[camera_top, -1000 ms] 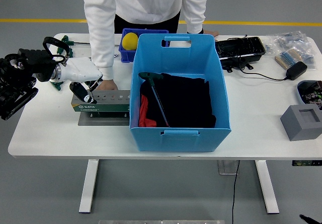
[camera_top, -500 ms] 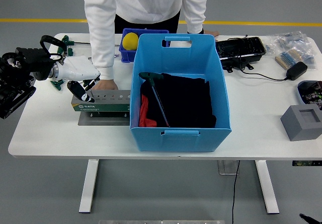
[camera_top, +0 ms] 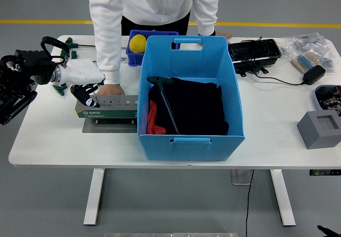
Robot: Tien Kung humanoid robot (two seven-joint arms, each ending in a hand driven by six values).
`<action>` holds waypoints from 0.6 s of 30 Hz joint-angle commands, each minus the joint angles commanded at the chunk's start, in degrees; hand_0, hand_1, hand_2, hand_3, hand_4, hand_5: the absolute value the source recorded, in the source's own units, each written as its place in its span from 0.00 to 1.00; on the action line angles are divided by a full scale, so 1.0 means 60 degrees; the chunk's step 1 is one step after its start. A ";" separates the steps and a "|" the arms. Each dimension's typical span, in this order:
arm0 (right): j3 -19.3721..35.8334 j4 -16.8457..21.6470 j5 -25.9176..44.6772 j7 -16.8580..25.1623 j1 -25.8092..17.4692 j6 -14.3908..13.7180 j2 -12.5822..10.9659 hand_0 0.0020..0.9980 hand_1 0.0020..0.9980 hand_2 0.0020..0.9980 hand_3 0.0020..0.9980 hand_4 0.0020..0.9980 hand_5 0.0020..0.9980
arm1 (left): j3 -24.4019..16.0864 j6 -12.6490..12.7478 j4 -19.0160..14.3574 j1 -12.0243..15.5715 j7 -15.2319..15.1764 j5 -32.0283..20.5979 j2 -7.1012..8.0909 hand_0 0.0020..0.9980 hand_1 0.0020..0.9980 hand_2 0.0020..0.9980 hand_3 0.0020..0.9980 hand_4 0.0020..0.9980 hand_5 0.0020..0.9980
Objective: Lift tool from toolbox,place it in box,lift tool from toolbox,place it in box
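My left hand (camera_top: 85, 80) hangs over the left end of the toolbox (camera_top: 106, 109) on the white counter (camera_top: 53, 141), its dark fingers (camera_top: 84, 95) curled downward toward the box top; I cannot tell whether they pinch a tool, since the view there is too small. One green-handled tool (camera_top: 162, 96) already lies on black cloth inside the big blue box (camera_top: 189, 88), just right of the toolbox. A person's hand (camera_top: 111, 90) rests on the toolbox's far edge, close beside my fingers.
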 joint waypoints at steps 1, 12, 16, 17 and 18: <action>0.0000 0.0000 0.0000 0.0000 0.0000 0.0001 -0.0001 0.62 0.60 0.67 0.54 0.77 0.65 | 0.0002 0.0037 0.0001 0.0001 -0.0025 -0.0019 0.0000 0.33 0.15 0.16 0.14 0.82 0.60; 0.0000 -0.0003 0.0021 0.0001 0.0015 -0.0007 -0.0010 0.62 0.60 0.67 0.54 0.77 0.65 | -0.0006 0.0868 0.0030 -0.0028 -0.0439 -0.0079 -0.0003 0.21 0.06 0.08 0.06 0.87 0.52; 0.0000 -0.0004 0.0015 0.0003 0.0026 -0.0008 -0.0011 0.62 0.60 0.67 0.54 0.77 0.65 | -0.0042 0.1256 0.0064 -0.0029 -0.0597 -0.0137 -0.0008 0.21 0.06 0.08 0.06 0.87 0.52; -0.0003 -0.0004 0.0016 0.0005 0.0027 -0.0008 -0.0012 0.62 0.60 0.67 0.54 0.77 0.65 | -0.0095 0.1350 0.0062 -0.0020 -0.0635 -0.0158 -0.0011 0.21 0.06 0.08 0.06 0.87 0.52; -0.0006 -0.0004 0.0023 0.0006 0.0027 -0.0009 -0.0013 0.62 0.60 0.67 0.54 0.78 0.65 | -0.0152 0.1432 0.0053 -0.0009 -0.0676 -0.0189 -0.0012 0.16 0.02 0.06 0.04 0.92 0.40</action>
